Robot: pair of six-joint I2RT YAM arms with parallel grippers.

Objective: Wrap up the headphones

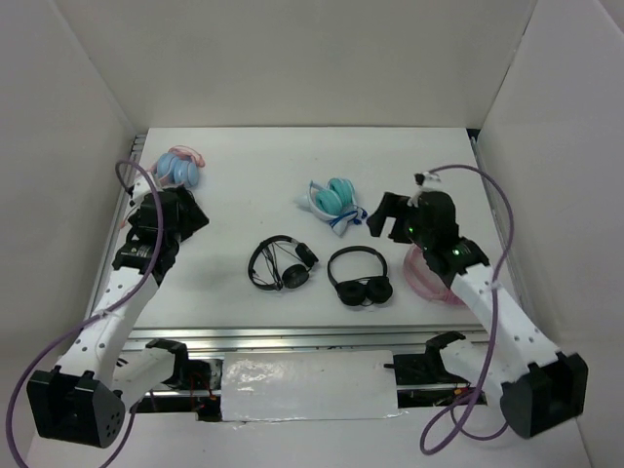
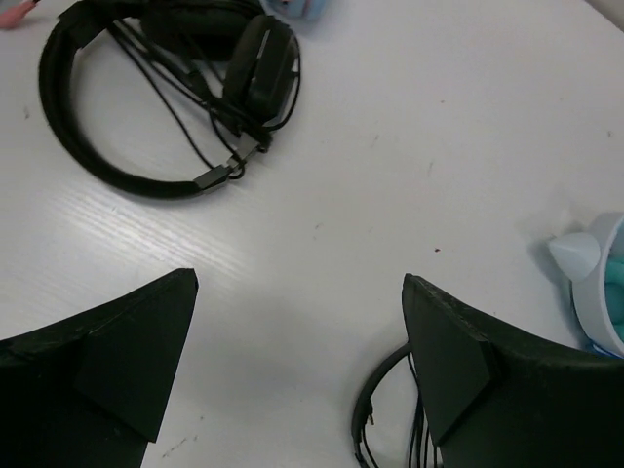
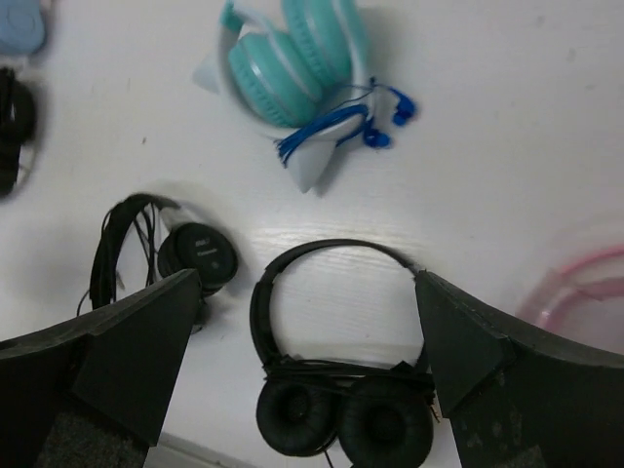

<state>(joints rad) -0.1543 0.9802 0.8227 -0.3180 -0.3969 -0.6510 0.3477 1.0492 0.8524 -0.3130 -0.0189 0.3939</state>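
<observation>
- Left gripper stood spread wide, gripping nothing.
- Right gripper was spread too, empty.
- The headphones lay mid-frame in the top view, cable inside headband, just left of 1 other black pair.

The bench carries six headphone sets: three black pairs, one teal-and-white pair, one light-blue pair and one pink pair.

Right of the left gripper, the teal-and-white pair is cut by the picture's edge. Ahead of it, only a corner of the light-blue pair shows. Right of the right gripper, the pink pair is blurred and half hidden behind its finger.
</observation>
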